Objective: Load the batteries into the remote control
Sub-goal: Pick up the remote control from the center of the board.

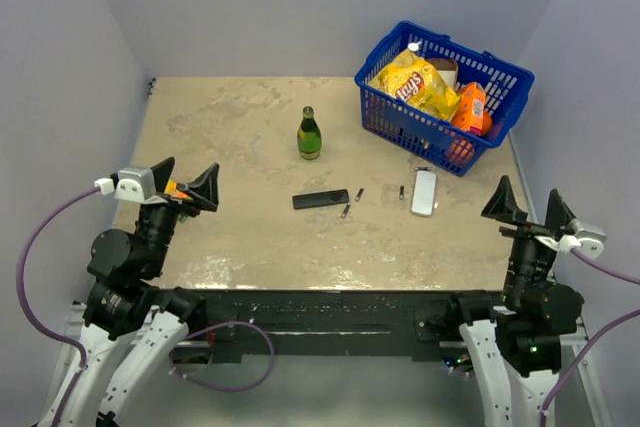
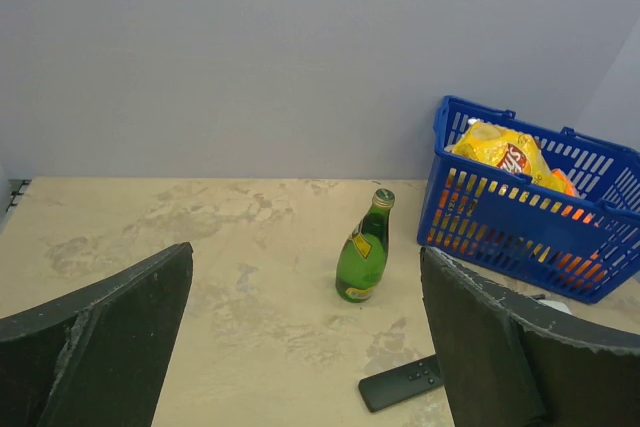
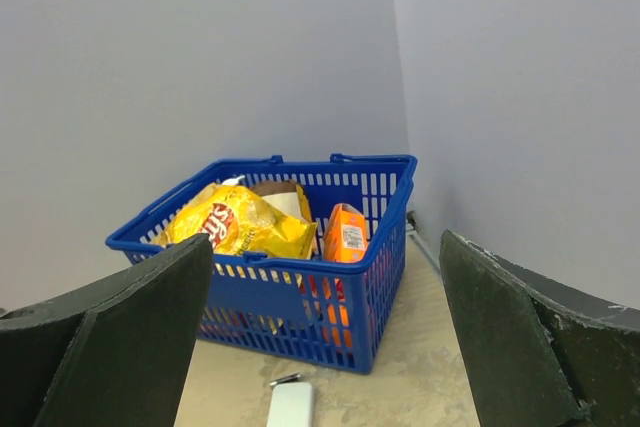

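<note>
The left gripper point(image 1: 190, 175) and right gripper point(image 1: 528, 195) stood wide open, empty. The remote control point(image 1: 321, 199) lay flat between them, long axis running gripper to gripper, batteries point(image 1: 345, 211) loose at its right-gripper end. A green bottle point(image 1: 310, 134) stood beyond it, a white device point(image 1: 424, 192) nearer the right gripper.

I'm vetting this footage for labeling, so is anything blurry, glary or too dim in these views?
Top external: even light, sheen along the table's near edge, batteries mere specks by the remote control. Left wrist: green bottle sharp, left end effector dark. Right wrist: blue basket crisp, right end effector underlit.
</note>
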